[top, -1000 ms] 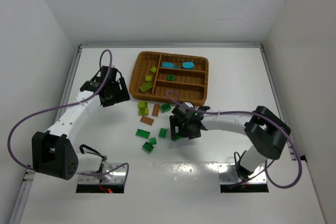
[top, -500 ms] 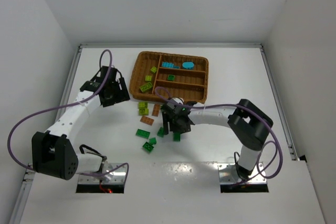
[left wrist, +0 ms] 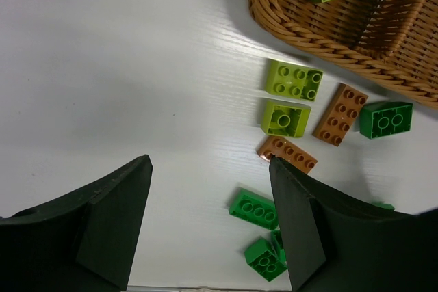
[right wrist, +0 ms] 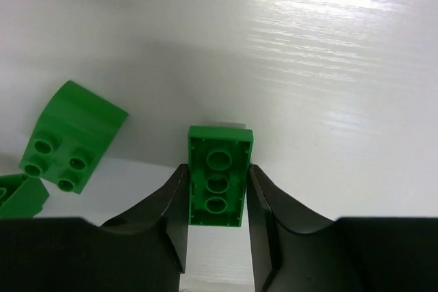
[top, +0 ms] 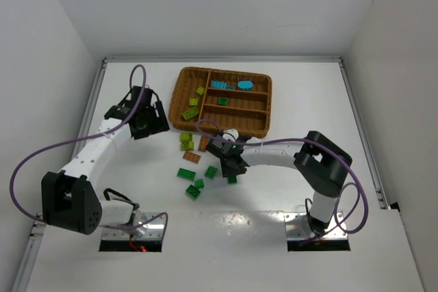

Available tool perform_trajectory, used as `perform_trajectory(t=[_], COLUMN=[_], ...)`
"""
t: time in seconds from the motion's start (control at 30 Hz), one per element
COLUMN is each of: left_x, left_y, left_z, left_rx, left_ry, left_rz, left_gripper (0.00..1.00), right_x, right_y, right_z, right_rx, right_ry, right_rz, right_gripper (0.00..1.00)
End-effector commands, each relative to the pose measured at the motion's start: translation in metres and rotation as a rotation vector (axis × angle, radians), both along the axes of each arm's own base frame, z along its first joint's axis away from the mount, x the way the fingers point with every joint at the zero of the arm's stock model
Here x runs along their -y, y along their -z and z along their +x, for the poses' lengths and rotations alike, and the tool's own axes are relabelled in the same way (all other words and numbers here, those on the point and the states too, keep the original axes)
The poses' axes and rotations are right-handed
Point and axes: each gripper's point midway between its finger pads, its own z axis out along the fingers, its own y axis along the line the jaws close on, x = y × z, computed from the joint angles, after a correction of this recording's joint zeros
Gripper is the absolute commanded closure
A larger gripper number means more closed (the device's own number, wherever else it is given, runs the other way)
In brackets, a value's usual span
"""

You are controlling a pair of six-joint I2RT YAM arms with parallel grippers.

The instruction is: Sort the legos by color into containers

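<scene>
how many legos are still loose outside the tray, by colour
dark green legos: 6, one of them in the right claw
yellow-green legos: 2
brown-orange legos: 2
total: 10

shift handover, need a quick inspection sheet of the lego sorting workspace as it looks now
surface: white table, loose bricks lying on it
job's things: wicker tray holds yellow-green bricks in the tall section, cyan bricks in one narrow section, a lone dark green brick in the next
clutter: nothing seen
grippers: right pincer shut on an upturned green brick; left pincer open, empty
cables: a purple cable loops along each arm
surroundings: white walls, nothing else seen
</scene>
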Motion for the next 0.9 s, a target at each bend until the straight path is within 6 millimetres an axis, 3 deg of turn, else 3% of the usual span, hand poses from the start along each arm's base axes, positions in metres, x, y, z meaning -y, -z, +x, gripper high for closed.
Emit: perform_trajectory(t=[0.0,0.03,0.07,0.13,0.2,0.27,0.33,0.43,0.47,0.5,0.53,0.67,0.7,0.73,0.87], left_x=[0.000,0.000,0.000,0.001,0.001,0.001,0.000,0.000,0.000,0.000,0.001,0.001,0.001,0.001,0.001], left_y=[-0.006,-0.006,-0.003,-0.005,-0.008,-0.008,-0.009,-0.007,-0.007,-0.007,-0.007,-0.007,-0.007,-0.007,-0.004], left_z=[0.003,0.003,0.003,0.007,0.009,0.009,0.011,0.012,0.012,0.012,0.011,0.014,0.014,0.014,0.014], left_rx=[0.025,0.025,0.016,0.025,0.034,0.034,0.044,0.035,0.035,0.035,0.034,0.034,0.034,0.034,0.025], left_ry=[0.008,0.008,0.008,0.008,0.016,0.016,0.011,0.011,0.011,0.011,0.016,0.023,0.023,0.023,0.024], left_rz=[0.000,0.000,0.002,0.000,0.003,0.003,0.009,0.011,0.011,0.011,0.003,0.009,0.009,0.009,0.010], left_gripper=[0.24,0.24,0.24,0.24,0.24,0.24,0.24,0.24,0.24,0.24,0.24,0.24,0.24,0.24,0.24], right_x=[-0.002,0.004,-0.003,0.008,0.005,0.011,0.024,0.022,0.023,0.024,0.024,0.019,0.020,0.016,0.022], right_y=[-0.019,-0.023,-0.034,-0.052,-0.073,-0.104,-0.114,-0.144,-0.146,-0.134,-0.150,-0.145,-0.156,-0.138,-0.127], right_z=[0.014,0.017,0.025,0.045,0.069,0.108,0.137,0.189,0.200,0.213,0.235,0.280,0.295,0.301,0.320], right_rx=[0.073,0.072,0.103,0.159,0.205,0.276,0.304,0.378,0.388,0.374,0.410,0.434,0.460,0.441,0.437], right_ry=[-0.003,-0.009,-0.015,-0.011,0.000,0.032,0.078,0.100,0.109,0.115,0.130,0.146,0.157,0.154,0.188], right_rz=[-0.018,-0.031,-0.013,-0.035,-0.013,0.000,-0.014,0.017,0.017,-0.004,0.020,0.013,0.023,0.009,0.029], right_gripper=[0.69,0.74,0.76,0.76,0.76,0.76,0.76,0.76,0.76,0.76,0.76,0.76,0.76,0.76,0.76])
